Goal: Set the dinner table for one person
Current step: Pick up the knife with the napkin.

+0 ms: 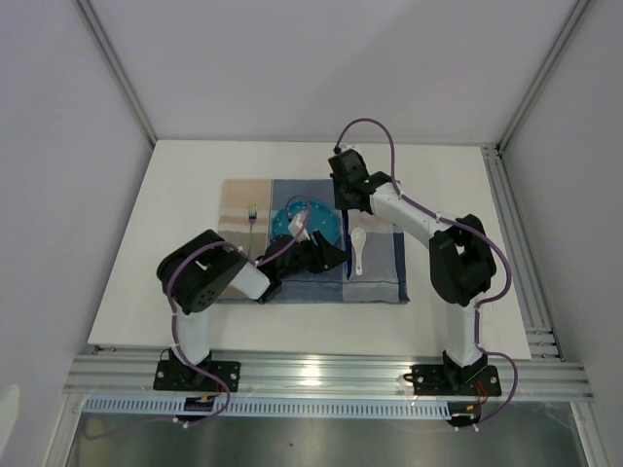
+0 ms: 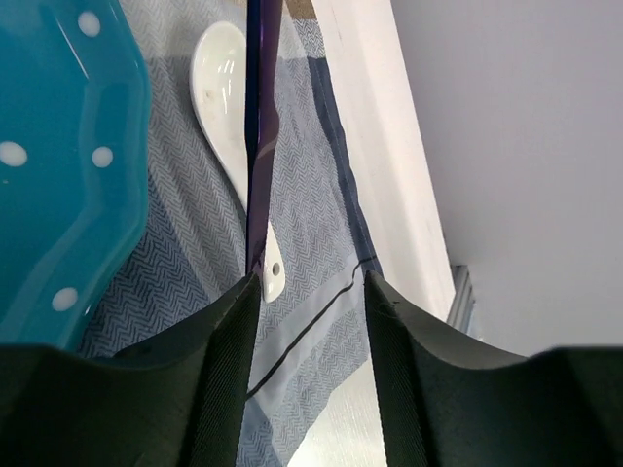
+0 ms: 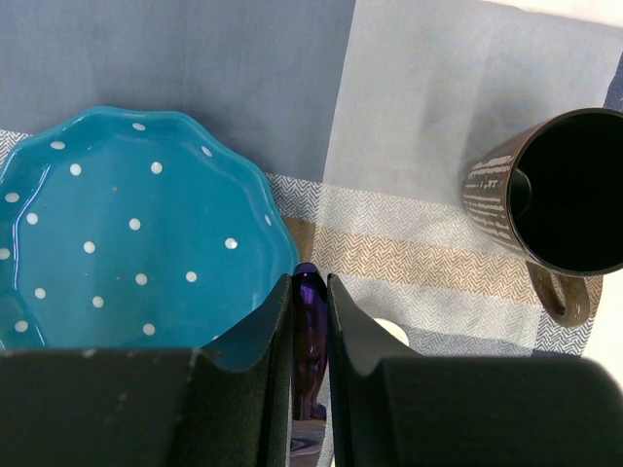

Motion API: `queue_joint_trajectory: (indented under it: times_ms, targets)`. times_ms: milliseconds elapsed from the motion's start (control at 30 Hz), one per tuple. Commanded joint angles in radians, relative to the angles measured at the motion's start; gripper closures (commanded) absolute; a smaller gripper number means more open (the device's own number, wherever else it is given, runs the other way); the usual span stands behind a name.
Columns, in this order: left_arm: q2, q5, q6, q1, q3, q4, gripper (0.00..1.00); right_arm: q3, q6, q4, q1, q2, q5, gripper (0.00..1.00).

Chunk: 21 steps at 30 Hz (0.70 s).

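The white dinner table point(image 1: 185, 243) carries a checked placemat point(image 1: 375, 282). On it are a teal dotted plate point(image 1: 310, 222), a fork point(image 1: 253, 212) to the plate's left and a white spoon point(image 1: 357, 251) to its right. My right gripper point(image 3: 310, 282) is shut on a slim purple utensil point(image 3: 310, 321) at the plate's point(image 3: 136, 233) right edge. In the left wrist view that utensil point(image 2: 261, 146) runs lengthwise between plate point(image 2: 58, 146) and spoon point(image 2: 226, 97), ending beside my left finger point(image 2: 229, 360). My left gripper point(image 2: 311, 282) is half open and closing over the placemat.
A brown mug point(image 3: 569, 185) stands on the placemat's far part, right of the plate in the right wrist view. Silver rails point(image 1: 516, 243) edge the table on the right and front. White walls enclose the other sides.
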Motion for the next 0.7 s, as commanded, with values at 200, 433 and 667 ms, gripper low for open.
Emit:
queue_joint_trajectory:
  times_ms: [200,433,667]
  targets:
    - [0.096,0.026,-0.096,0.007,0.047,0.204,0.54,-0.019,0.025,0.009,0.015,-0.049,-0.020,1.00]
    - [0.105,0.020,-0.066,0.006,0.051,0.173,0.54,-0.016,0.022,0.011,0.016,-0.052,-0.022,1.00]
    - [0.058,0.012,-0.016,0.006,-0.005,0.150,0.55,-0.007,0.012,0.006,0.013,-0.051,-0.016,1.00]
